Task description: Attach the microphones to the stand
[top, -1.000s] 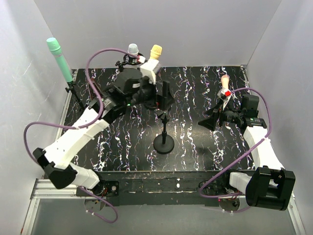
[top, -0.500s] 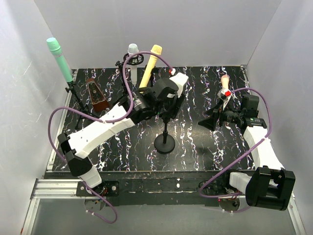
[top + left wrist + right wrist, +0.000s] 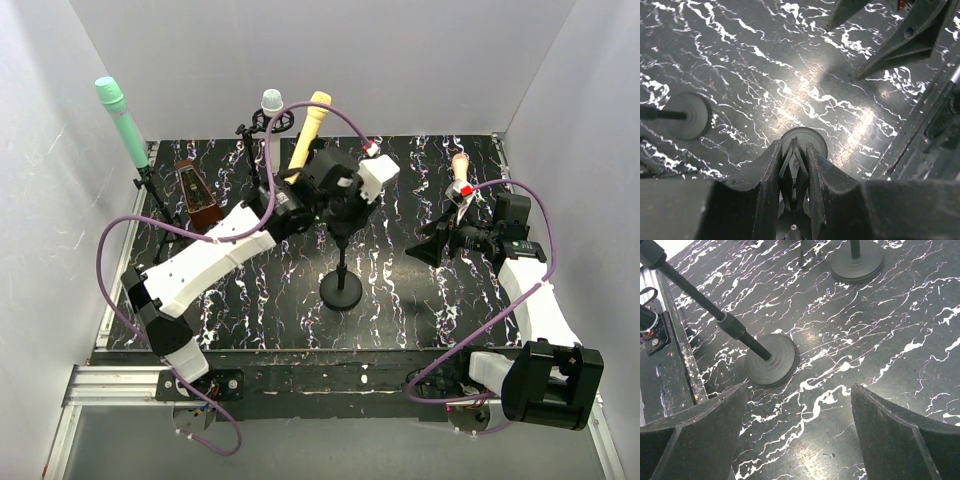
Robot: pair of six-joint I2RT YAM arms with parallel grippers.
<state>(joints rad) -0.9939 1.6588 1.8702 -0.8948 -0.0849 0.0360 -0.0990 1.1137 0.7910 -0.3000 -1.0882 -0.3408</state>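
A black stand (image 3: 341, 291) rises mid-table, and my left gripper (image 3: 345, 222) is over its top. In the left wrist view the left gripper (image 3: 794, 145) is shut on the stand's clip (image 3: 794, 167), with the round base (image 3: 819, 140) below. The yellow microphone (image 3: 308, 128) leans at the back, its lower end hidden by my left arm. The white microphone (image 3: 272, 100) sits in a holder beside it. The mint green microphone (image 3: 122, 122) stands far left. The peach-pink microphone (image 3: 460, 170) stands at the right, just behind my open, empty right gripper (image 3: 440, 245) (image 3: 797, 390).
A brown wedge-shaped object (image 3: 197, 197) lies at the left of the black marbled table (image 3: 400, 300). White walls close in three sides. The right wrist view shows a stand base (image 3: 772, 362) with its slanting pole, and another base (image 3: 857, 262) farther off.
My left arm came down a little and turned over the middle stand, and its jaws closed on the clip. The yellow microphone stayed at the back. The right arm has not moved.
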